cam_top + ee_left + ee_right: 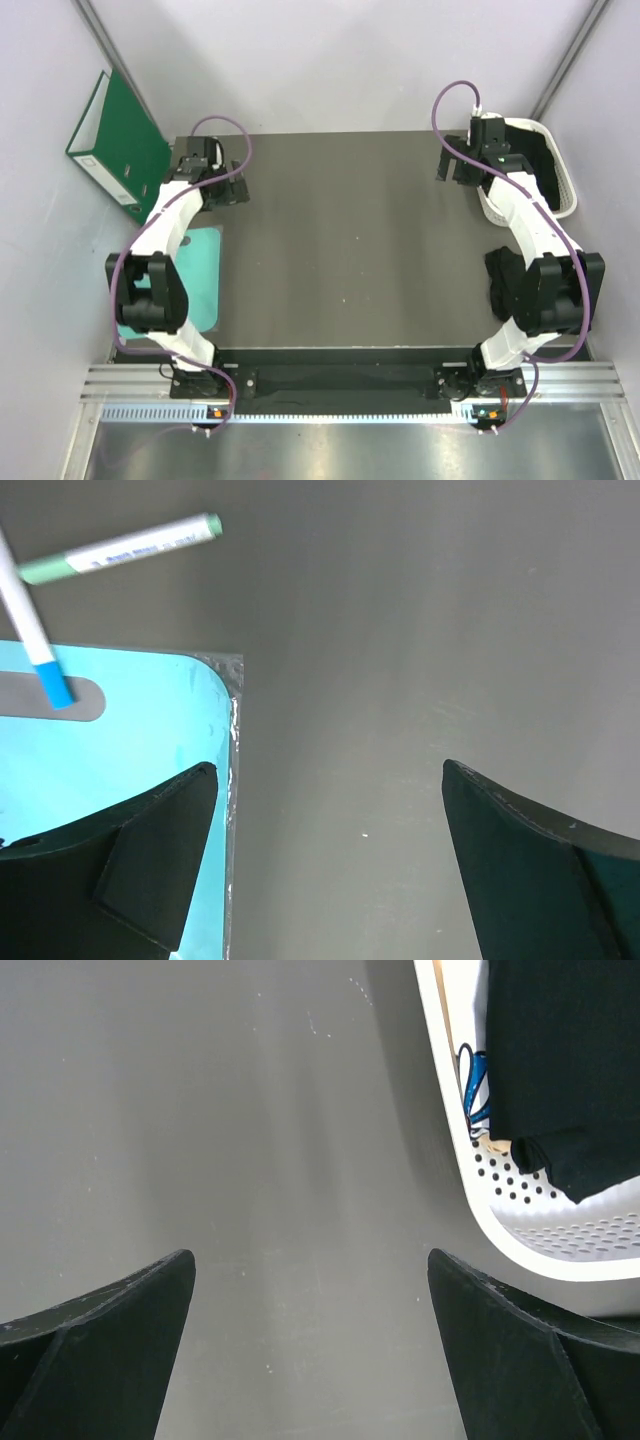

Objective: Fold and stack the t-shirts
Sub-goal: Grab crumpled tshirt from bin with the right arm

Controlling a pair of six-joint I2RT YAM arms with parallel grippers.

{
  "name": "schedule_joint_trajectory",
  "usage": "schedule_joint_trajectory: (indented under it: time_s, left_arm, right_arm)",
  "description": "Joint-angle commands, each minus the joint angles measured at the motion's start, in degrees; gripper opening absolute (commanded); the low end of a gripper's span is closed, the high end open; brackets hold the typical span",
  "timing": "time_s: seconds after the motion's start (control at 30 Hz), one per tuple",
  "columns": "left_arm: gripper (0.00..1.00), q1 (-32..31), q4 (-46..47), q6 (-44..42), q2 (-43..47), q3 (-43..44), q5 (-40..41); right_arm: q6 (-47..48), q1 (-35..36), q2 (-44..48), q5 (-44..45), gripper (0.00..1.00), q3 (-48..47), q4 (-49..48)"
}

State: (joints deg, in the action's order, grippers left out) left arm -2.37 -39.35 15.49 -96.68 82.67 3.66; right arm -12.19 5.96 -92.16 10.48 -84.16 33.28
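Note:
A black t-shirt (pixel 546 160) lies bunched in the white plastic basket (pixel 497 207) at the table's far right. In the right wrist view the black t-shirt (pixel 560 1050) hangs over the basket's perforated wall (pixel 455 1110). My right gripper (pixel 456 168) is open and empty above bare table just left of the basket; it also shows in its wrist view (pixel 308 1255). My left gripper (pixel 228 188) is open and empty at the far left, over the table beside the teal mat; it also shows in its wrist view (pixel 328 770). Another black garment lies on the table at its right edge.
A flat teal mat (pixel 200 265) lies at the table's left edge, also in the left wrist view (pixel 120 730), with two marker pens (pixel 120 548) by it. A green binder (pixel 115 140) leans on the left wall. The dark grey table (pixel 350 240) spans the middle.

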Motion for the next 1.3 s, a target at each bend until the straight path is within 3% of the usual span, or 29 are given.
schedule_joint_trajectory:
  time_s: [0.0, 0.17, 0.3, 0.4, 0.47, 0.9, 1.27]
  left_arm:
    - [0.98, 0.00, 6.40, -0.28, 7.03, -1.11, 1.35]
    - [0.98, -0.26, 3.77, -2.04, 6.78, 0.12, 1.16]
    - [0.98, -0.79, 2.62, -0.46, 6.60, 1.26, 8.72]
    - [0.98, -0.79, 2.18, -0.72, 6.16, 1.70, 9.52]
    - [0.98, -0.79, 1.74, -0.63, 5.02, 2.14, 9.26]
    - [0.98, -0.88, -1.69, -0.99, 0.80, 2.32, 6.10]
    - [0.98, -0.88, -3.19, -0.54, -1.58, 2.93, 6.62]
  right_arm:
    - [-0.30, 0.64, 1.37, -0.28, 1.00, -1.63, -0.49]
    - [2.16, 2.47, 3.12, -0.38, 1.00, -1.45, -1.89]
    - [5.85, 3.71, 3.04, 7.86, 1.00, -2.23, -2.78]
    - [7.43, 3.19, 1.37, 15.94, 1.00, -4.60, -3.48]
    - [7.88, 1.35, -1.08, 16.68, 1.00, -6.62, -3.13]
    - [1.03, -15.18, -21.12, 6.86, 1.00, -33.15, 5.74]
    - [-2.40, -18.08, -32.03, -5.29, 0.95, -35.37, 6.27]
